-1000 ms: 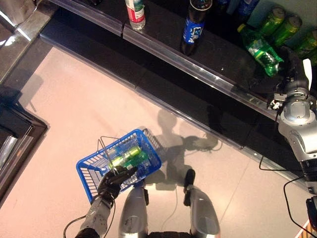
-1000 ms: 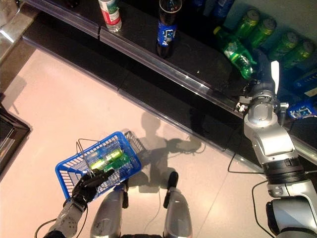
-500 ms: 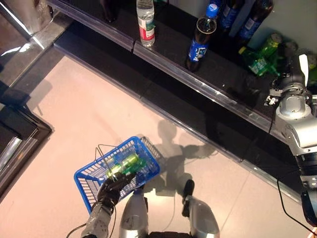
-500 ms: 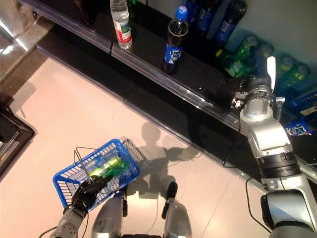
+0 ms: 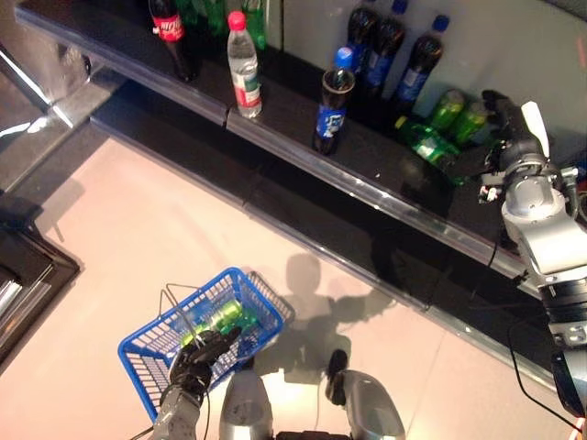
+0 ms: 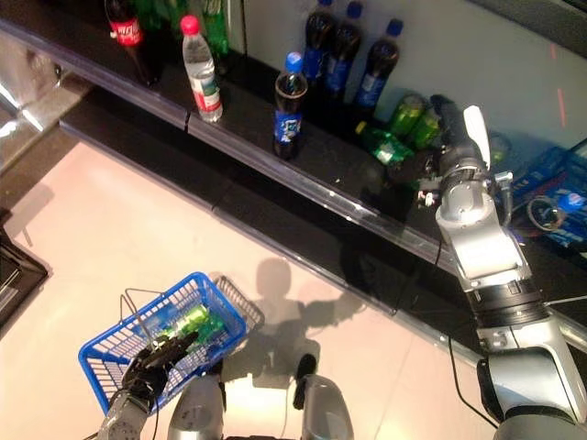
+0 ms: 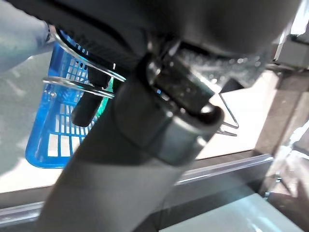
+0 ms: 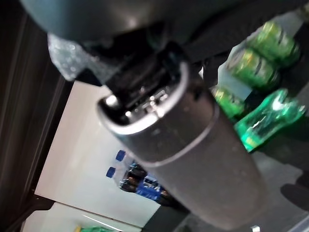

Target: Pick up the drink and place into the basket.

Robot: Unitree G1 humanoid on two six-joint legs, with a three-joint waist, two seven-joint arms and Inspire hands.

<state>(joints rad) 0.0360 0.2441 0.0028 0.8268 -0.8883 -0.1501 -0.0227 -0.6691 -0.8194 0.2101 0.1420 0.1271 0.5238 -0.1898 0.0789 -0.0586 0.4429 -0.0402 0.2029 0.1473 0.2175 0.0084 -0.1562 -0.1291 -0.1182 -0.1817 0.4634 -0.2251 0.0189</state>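
Head view: blue basket (image 5: 188, 341) at 7 o'clock, over the pale floor (image 5: 110, 229), w/ green drink bottles (image 5: 220, 318) lying inside. Left hand (image 5: 197, 356) has its fingers curled round the basket's wire handle (image 7: 79, 84). Dark shelf (image 5: 385, 156) runs from 11 to 3 o'clock, carrying a clear water bottle (image 5: 244, 66), a dark cola bottle (image 5: 331, 101) and more cola bottles behind it. Green drink (image 5: 426, 147) lies on its side on the shelf at 2 o'clock, near green cans (image 5: 459, 112). Right hand (image 5: 506, 128) reaches over the shelf just beside them; its fingers are spread wide open
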